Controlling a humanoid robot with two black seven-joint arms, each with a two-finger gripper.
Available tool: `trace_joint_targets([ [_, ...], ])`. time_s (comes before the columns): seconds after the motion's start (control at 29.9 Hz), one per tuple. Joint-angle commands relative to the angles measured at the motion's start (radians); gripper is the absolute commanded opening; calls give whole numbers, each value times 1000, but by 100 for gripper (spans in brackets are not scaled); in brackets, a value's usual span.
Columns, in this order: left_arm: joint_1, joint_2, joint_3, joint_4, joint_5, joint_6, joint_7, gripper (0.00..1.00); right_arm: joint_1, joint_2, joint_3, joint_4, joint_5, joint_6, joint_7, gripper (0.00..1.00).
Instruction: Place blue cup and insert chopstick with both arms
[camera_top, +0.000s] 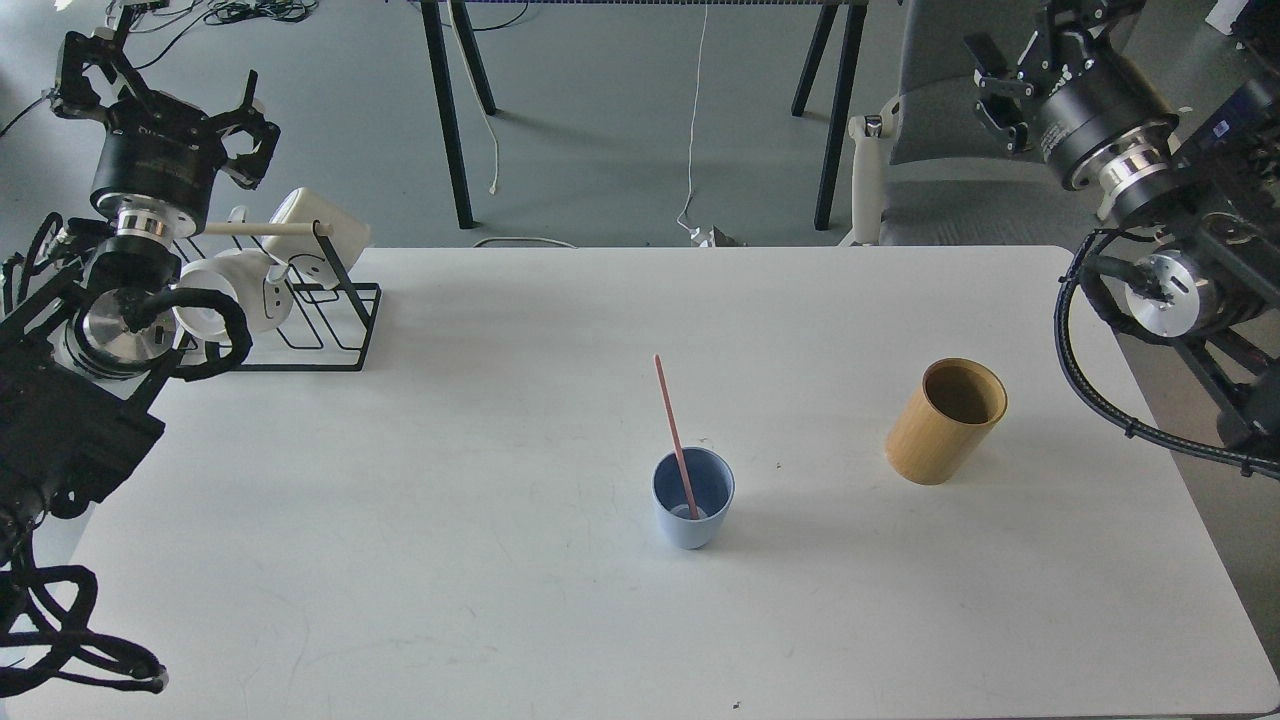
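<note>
The blue cup stands upright on the white table, a little right of centre. One pink chopstick stands in it, its lower end inside and its top leaning left over the rim. My left gripper is raised at the far left, above the mug rack, with its prongs spread open and empty. My right gripper is raised at the top right, off the table and far from the cup. Its prongs look spread and empty, and its tips are partly cut off by the frame edge.
A tan wooden cylinder stands to the right of the cup. A black wire rack with white mugs and a pale rod sits at the table's back left. A grey chair and black desk legs are behind the table.
</note>
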Motion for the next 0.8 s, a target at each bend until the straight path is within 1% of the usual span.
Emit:
trace_joint_targets([
  [0.0, 3, -1, 1, 0, 0, 0, -2, 99, -2, 4, 37, -114, 253, 108, -11, 99],
  [0.07, 3, -2, 1, 0, 0, 0, -2, 99, -2, 7, 37, -180, 354, 166, -21, 99],
  [0.2, 3, -11, 1, 0, 0, 0, -3, 99, -8, 18, 46, -277, 443, 281, -42, 99],
  [0.33, 3, -24, -1, 0, 0, 0, -2, 99, -13, 70, 53, -329, 560, 301, -45, 99],
  [0.43, 4, -24, -1, 0, -2, 0, -3, 99, -14, 82, 53, -377, 637, 313, -54, 99],
  [0.57, 4, -28, -5, 0, -2, 0, -3, 99, -14, 94, 53, -406, 663, 372, -61, 99],
  [0.7, 6, -31, -7, 0, -2, 0, -3, 99, -14, 94, 54, -408, 663, 379, -97, 99],
  [0.77, 4, -31, -8, 0, -3, 0, -3, 99, -16, 94, 54, -414, 663, 393, -128, 99],
])
